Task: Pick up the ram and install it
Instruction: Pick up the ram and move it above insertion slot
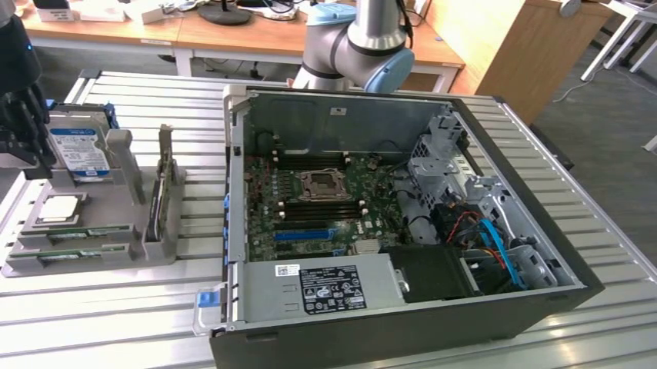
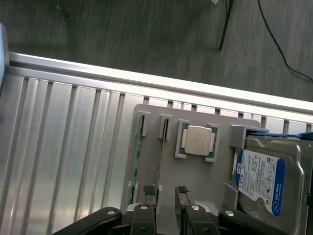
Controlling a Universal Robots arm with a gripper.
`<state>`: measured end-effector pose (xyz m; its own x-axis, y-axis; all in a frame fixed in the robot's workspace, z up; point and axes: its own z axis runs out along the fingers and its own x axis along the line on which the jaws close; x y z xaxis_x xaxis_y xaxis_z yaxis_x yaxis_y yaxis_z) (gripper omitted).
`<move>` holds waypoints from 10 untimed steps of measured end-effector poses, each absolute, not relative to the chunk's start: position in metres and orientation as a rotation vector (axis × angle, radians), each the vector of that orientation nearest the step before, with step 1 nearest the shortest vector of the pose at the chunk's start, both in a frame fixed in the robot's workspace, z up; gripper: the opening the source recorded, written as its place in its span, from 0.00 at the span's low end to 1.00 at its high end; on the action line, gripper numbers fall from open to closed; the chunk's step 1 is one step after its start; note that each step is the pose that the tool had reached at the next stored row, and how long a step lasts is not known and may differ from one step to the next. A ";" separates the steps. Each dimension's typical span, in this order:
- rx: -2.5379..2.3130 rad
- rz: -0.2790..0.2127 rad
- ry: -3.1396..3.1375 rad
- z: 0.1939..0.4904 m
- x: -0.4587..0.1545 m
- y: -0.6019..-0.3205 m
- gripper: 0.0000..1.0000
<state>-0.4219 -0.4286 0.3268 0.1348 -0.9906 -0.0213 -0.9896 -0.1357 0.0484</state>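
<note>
While the claw hangs partly open and empty over the gray holder, the ram sits on edge in its slot beside the CPU. Looks like the pick-up step to me; grabbing that thin edge calls for careful lining up.

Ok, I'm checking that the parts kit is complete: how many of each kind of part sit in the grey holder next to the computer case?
Ram sticks: 2
Processor: 1
Hard drive: 1
Expansion card: 1
Total: 5
</note>
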 end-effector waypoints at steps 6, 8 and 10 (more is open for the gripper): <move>2.330 -0.054 -2.082 0.327 -0.422 -0.429 0.30; 2.319 -0.054 -2.095 0.327 -0.422 -0.429 0.30; 2.318 -0.054 -2.097 0.327 -0.422 -0.429 0.30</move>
<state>-0.4219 -0.4286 0.3268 0.0996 -0.9949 -0.0150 -0.9944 -0.1001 0.0350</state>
